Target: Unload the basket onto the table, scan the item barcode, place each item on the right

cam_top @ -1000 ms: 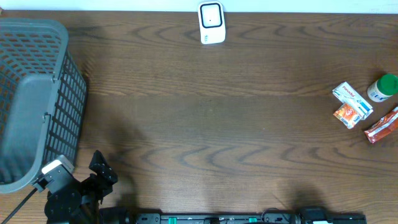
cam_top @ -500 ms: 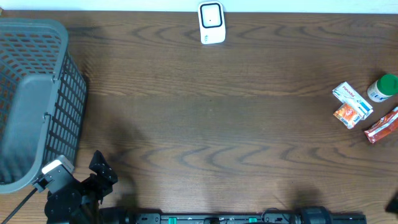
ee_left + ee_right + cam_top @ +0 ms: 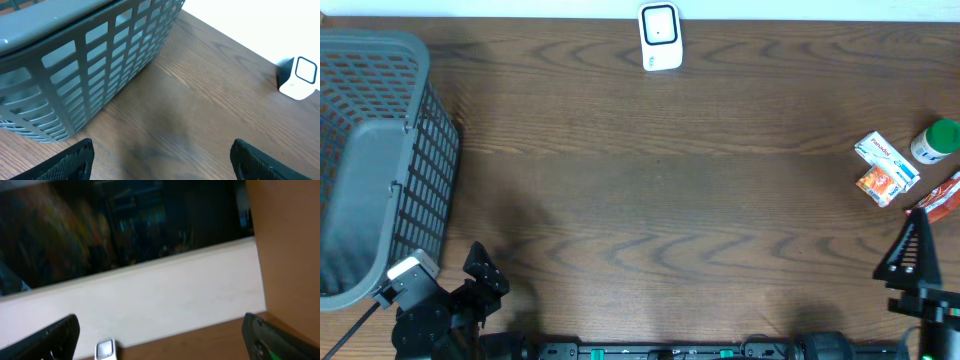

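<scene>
At the right edge of the table (image 3: 650, 180) lie a white box (image 3: 885, 155), an orange packet (image 3: 876, 184), a green-capped bottle (image 3: 936, 140) and a red packet (image 3: 942, 198), close together. The white scanner (image 3: 660, 37) stands at the far edge, mid-table. The left fingers (image 3: 483, 266), beside the grey basket (image 3: 420, 180), and the right fingers (image 3: 914, 250), high above the table, gape wide and hold nothing.

dark wood-grain table (image 3: 650, 200) under even light, pale wall (image 3: 150, 305) behind, dark reflective pane (image 3: 125, 225) above it
</scene>
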### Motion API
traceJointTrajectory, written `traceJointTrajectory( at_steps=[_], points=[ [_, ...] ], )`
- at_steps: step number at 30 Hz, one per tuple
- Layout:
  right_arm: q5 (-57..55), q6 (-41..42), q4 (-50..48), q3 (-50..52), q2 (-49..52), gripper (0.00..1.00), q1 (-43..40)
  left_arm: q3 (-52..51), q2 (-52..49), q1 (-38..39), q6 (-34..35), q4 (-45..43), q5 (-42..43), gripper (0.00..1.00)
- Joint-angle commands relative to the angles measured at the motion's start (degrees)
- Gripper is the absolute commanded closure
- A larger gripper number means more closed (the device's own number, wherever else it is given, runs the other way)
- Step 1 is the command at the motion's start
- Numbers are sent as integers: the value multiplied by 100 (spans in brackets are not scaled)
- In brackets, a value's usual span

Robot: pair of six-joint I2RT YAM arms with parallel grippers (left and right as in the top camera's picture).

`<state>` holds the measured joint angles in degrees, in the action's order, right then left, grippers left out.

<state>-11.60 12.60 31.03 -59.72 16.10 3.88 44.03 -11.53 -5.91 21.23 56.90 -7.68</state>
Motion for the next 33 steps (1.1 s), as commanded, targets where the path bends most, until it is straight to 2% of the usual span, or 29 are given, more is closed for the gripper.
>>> traceJointTrajectory(
  at_steps=[1,7,17,23,25,33],
  points=[
    [9,90,-387,662,-407,1,-48,0,4,-24,50,9,-48,13],
    [9,90,-1449,1740,-654,1,-52,0,4,-24,50,11,-48,13],
    [9,326,-2645,3438,-787,1,-129,0,4,-24,50,11,-48,13],
    [306,326,-2979,4476,-1602,1,-446,0,4,-24,50,9,-46,13],
    [584,323,-3344,4819,-1580,1,-625,0,4,-24,50,9,-48,13],
    [544,-70,-3484,5840,-1582,1,-640,0,4,-24,50,9,-48,13]
  ],
)
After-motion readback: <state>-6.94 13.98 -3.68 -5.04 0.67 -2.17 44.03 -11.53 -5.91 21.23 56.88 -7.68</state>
